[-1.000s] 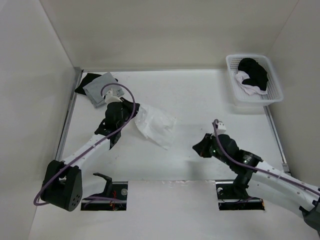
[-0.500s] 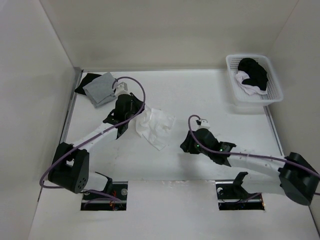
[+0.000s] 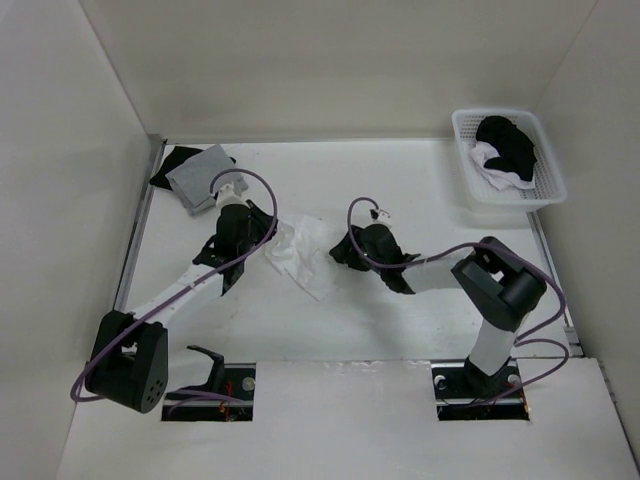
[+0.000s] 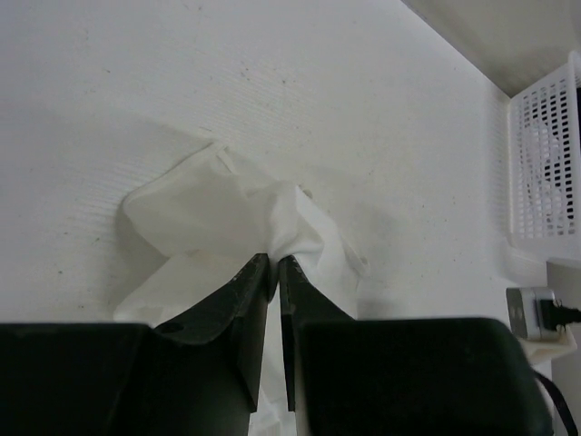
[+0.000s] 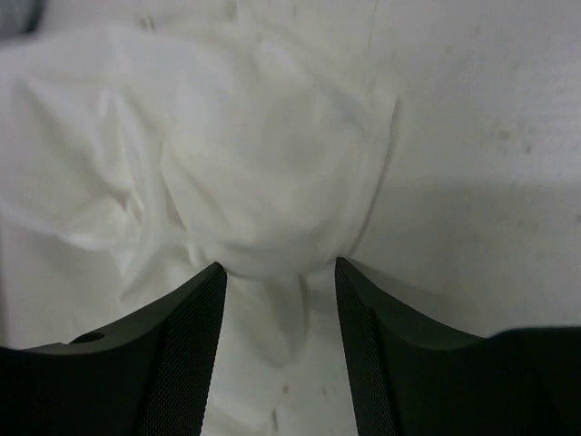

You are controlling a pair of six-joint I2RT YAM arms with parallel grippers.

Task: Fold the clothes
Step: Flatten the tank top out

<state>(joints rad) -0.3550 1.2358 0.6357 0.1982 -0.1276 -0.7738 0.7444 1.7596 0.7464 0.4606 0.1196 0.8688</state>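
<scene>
The clothes [image 3: 303, 257], one thin white garment, lie bunched on the table between both arms. My left gripper [image 3: 264, 238] is at the garment's left edge and shut on a pinch of its fabric; in the left wrist view the clothes [image 4: 213, 213] gather into the closed left gripper [image 4: 275, 261]. My right gripper [image 3: 338, 250] has reached the garment's right edge. In the right wrist view the right gripper [image 5: 280, 269] stands open, its fingers astride a rounded mound of the clothes [image 5: 254, 163], with fabric lying between them.
A white basket [image 3: 500, 206] with black and white garments [image 3: 506, 146] stands at the back right. A grey square cloth [image 3: 205, 176] lies over a black garment [image 3: 170, 166] at the back left. Walls close off the left, back and right.
My right arm has swung left across the table to the garment and its jaws have opened halfway. The left gripper kept its hold; the garment is more bunched.
</scene>
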